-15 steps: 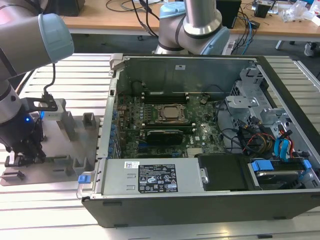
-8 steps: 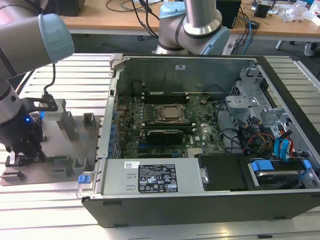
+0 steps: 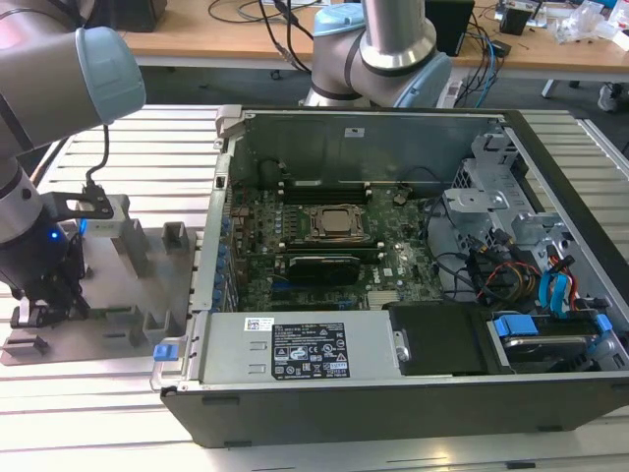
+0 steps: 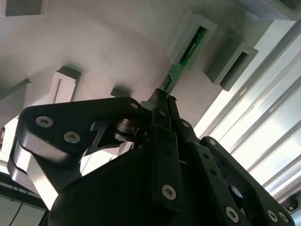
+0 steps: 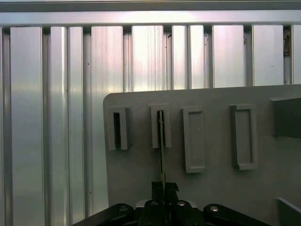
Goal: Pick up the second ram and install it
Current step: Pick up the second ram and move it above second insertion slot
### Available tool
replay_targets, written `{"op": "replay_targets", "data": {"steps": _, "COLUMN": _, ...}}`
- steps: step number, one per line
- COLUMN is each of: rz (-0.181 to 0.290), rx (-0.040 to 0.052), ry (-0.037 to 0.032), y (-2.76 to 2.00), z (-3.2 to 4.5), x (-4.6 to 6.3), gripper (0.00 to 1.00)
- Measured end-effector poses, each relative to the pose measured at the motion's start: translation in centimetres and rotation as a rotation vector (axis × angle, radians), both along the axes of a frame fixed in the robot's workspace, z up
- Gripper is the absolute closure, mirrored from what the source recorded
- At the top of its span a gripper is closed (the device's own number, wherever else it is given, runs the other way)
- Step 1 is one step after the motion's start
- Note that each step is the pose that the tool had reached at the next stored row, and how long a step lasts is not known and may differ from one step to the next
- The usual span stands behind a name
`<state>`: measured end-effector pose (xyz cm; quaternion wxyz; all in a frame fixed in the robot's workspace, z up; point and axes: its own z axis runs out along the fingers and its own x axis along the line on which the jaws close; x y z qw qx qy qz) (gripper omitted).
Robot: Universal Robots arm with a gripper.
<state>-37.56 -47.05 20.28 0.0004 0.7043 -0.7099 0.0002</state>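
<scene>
We see the gripper (image 4: 162, 95) low over the grey tray (image 3: 118, 339) at the exterior view's left, fingers clenched on the green memory stick (image 4: 181, 63), its far end seated in a tray slot (image 4: 194, 35), open computer case (image 3: 344, 423) beside the tray.

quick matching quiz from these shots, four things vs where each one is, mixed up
1 thin green ram stick
2 black gripper
3 square metal CPU socket
4 small blue plastic clip

A corner of the black computer case
B middle of the green motherboard
C jaws shut on the stick
D end in a grey tray block

Pairs: 1-D, 2-C, 3-B, 4-A
</scene>
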Motion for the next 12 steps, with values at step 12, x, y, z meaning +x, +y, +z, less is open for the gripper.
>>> {"op": "replay_targets", "data": {"steps": 12, "rz": 0.000, "rx": -0.0001, "ry": 0.0000, "y": 0.01, "z": 4.58, "x": 0.0, "gripper": 0.87}}
